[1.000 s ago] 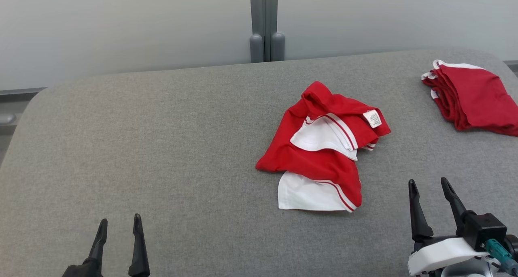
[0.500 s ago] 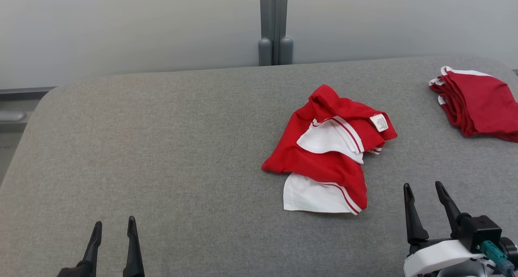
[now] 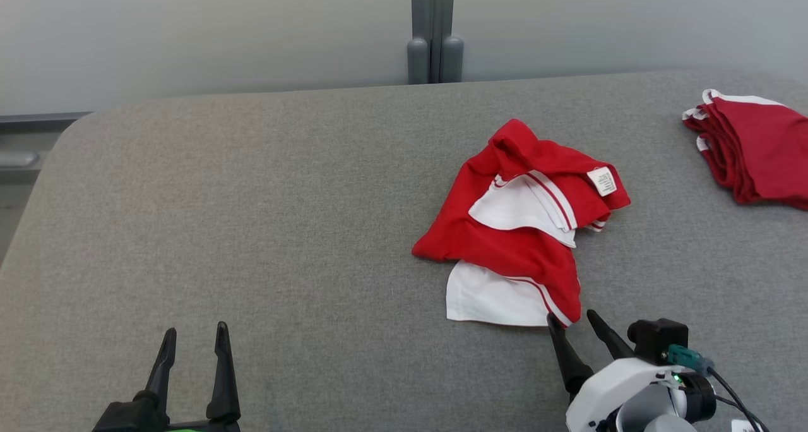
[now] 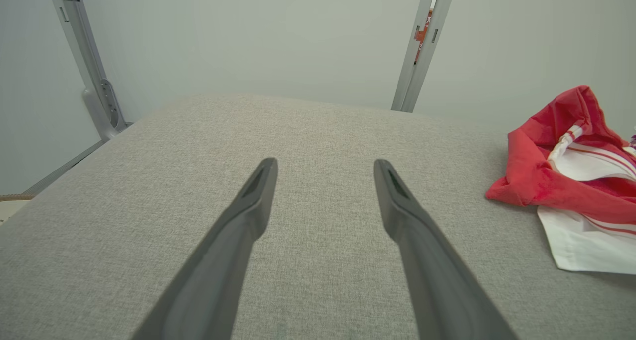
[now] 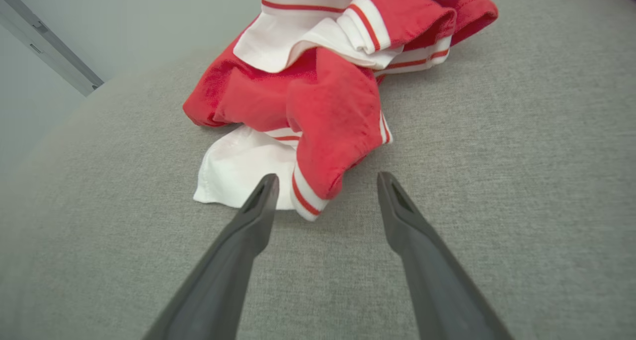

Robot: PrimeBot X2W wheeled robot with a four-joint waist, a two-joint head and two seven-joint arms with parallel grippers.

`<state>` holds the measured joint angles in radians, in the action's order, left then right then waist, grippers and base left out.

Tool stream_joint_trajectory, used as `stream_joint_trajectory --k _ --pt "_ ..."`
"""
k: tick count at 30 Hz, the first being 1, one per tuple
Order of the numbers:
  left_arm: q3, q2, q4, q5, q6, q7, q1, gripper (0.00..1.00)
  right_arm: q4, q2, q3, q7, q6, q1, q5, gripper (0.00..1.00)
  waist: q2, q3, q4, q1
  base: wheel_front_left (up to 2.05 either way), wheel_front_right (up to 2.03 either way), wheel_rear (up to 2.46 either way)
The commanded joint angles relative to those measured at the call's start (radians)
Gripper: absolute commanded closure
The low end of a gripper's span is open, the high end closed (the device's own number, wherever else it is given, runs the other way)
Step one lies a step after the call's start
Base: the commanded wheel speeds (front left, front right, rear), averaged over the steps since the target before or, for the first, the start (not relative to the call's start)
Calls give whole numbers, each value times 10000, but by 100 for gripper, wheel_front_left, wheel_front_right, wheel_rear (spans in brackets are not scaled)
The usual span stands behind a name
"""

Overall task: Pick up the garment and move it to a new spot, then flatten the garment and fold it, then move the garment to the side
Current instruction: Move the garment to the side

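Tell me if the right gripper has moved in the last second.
Yes. The right gripper has swung left towards the garment; its open tips now sit by the garment's near striped corner, where before they stood well off to its right.

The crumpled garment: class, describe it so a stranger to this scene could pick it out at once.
On the grey table, right of its middle and just beyond the right gripper, lies the crumpled garment. Unlike the folded red stack at the far right, it is rumpled, with white panels and a label.
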<state>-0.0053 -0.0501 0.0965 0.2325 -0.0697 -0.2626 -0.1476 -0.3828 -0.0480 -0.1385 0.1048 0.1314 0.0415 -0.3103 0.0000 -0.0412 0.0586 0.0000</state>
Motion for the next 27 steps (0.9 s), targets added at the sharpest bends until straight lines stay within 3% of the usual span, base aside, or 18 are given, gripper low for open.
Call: stream_joint_trajectory --k 1,6,7,8,13,19,27 --pt "-27 -12 -7 29 58 -28 204 0 -252 -41 -37 -149 -15 281 -48 0 0 -198 152 0 0 0 0" --pt "-102 -11 40 117 96 -29 395 0 -983 -35 -395 -100 -13 1079 -648 4 0 -459 334 0 0 0 0" --pt "-126 -11 52 115 98 -29 425 0 -1115 -42 -443 -61 -13 1261 -812 90 0 -492 367 0 0 0 0" --pt "-152 -11 71 123 109 -29 427 0 -1194 -45 -495 -39 -13 1427 -914 100 0 -508 393 0 0 0 0" --pt "-232 -11 101 212 193 -29 386 0 -851 -36 -533 -270 -12 2188 -764 100 0 -427 446 0 0 0 0" --pt "-399 -11 163 349 271 -29 282 0 781 -115 -922 -2101 -12 3276 -118 100 0 -196 475 0 0 0 0" --pt "-664 -12 216 489 334 -29 258 0 2836 -306 -1326 -4390 -9 4998 -1189 100 0 50 802 0 0 0 0"
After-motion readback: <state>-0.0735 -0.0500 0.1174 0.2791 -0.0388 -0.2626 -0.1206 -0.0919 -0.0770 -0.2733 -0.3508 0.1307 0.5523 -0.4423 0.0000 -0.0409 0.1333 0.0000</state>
